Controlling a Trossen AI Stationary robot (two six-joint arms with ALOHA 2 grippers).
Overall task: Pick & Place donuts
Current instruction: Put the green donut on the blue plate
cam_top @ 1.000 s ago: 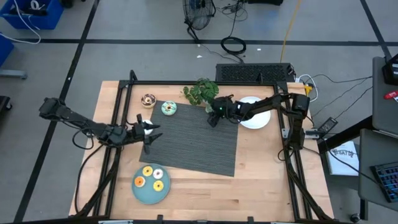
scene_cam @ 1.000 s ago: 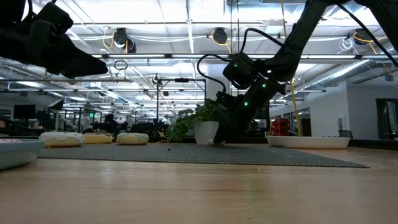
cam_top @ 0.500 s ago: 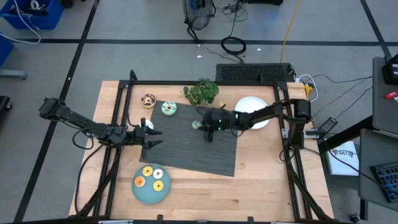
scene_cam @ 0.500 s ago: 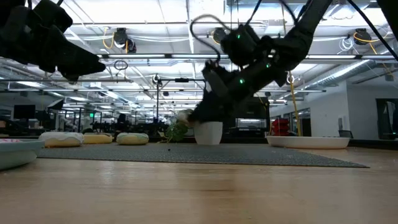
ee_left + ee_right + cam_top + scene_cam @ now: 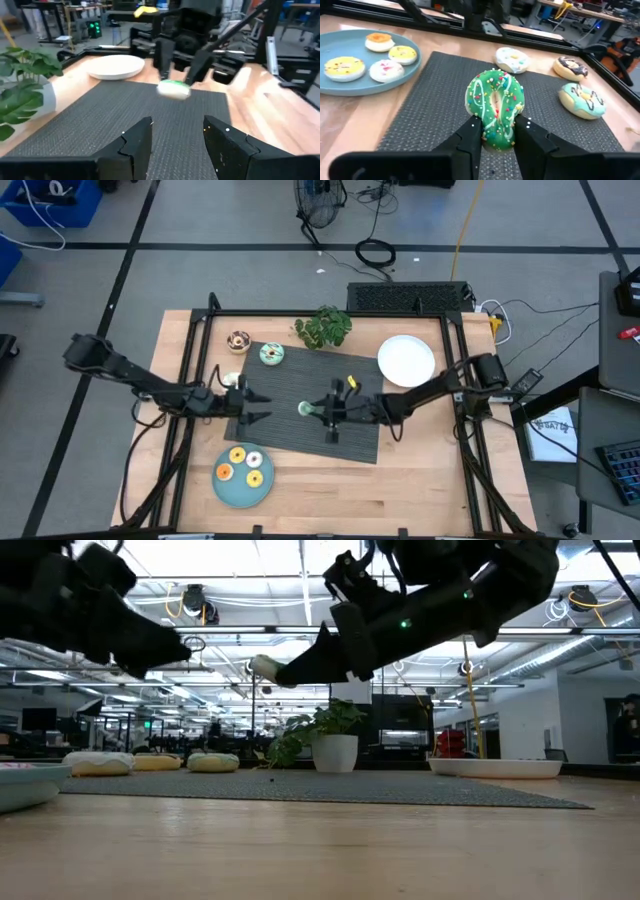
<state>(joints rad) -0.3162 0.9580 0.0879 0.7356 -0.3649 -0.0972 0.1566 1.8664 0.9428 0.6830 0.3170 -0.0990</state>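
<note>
High view: right gripper (image 5: 318,410) has swung from beside the potted plant out over the mat (image 5: 300,405)
Right wrist view: fingers (image 5: 470,137) clamp the green donut (image 5: 495,110), lifted, teal plate (image 5: 340,82) ahead
Left wrist view: left gripper (image 5: 175,137) is moving, fingers part-open and empty, so delivery is under way

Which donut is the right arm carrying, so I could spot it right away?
Find the dark grey mat mid-table. Above its middle, the right gripper is shut on a green-iced donut with coloured sprinkles, held on edge off the mat. No other donut here is bright green or off the surface.
</note>
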